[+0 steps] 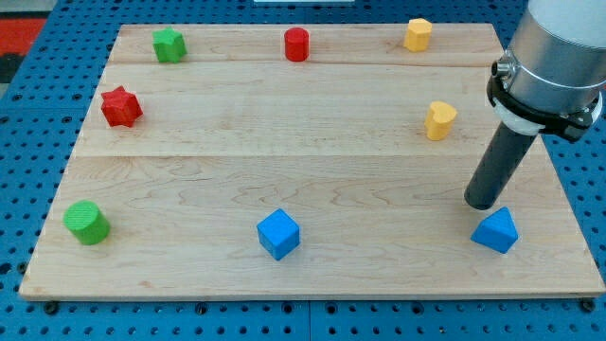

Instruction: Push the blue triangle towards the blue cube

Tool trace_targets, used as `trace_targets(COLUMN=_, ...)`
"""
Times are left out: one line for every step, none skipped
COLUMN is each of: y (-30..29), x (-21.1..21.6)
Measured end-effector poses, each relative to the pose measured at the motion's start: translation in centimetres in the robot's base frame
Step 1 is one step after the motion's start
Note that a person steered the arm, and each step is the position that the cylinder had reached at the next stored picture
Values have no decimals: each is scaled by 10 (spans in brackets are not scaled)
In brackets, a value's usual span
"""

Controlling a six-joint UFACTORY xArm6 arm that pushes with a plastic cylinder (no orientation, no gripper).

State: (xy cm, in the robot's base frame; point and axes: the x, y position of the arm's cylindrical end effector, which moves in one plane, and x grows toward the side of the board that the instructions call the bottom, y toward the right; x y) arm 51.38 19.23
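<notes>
The blue triangle [496, 230] lies on the wooden board [284, 133] near the view's bottom right. The blue cube [278, 234] sits at the view's bottom centre, far to the triangle's left. My tip [483, 203] rests on the board just above and slightly left of the blue triangle, very close to it; I cannot tell if it touches. The rod rises toward the view's upper right.
A green cylinder [87, 224] is at bottom left, a red star [120, 106] at left, a green star [169, 44] at top left. A red cylinder [296, 44] is at top centre. A yellow block [418, 34] and a yellow heart [439, 120] are at right.
</notes>
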Motion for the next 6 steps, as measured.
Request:
trace_targets(y=0, x=0)
trace_targets(y=-6, x=1)
trace_targets(y=34, x=-20)
trace_targets(y=95, x=-1)
trace_targets(y=74, x=47)
trace_targets(y=10, x=56)
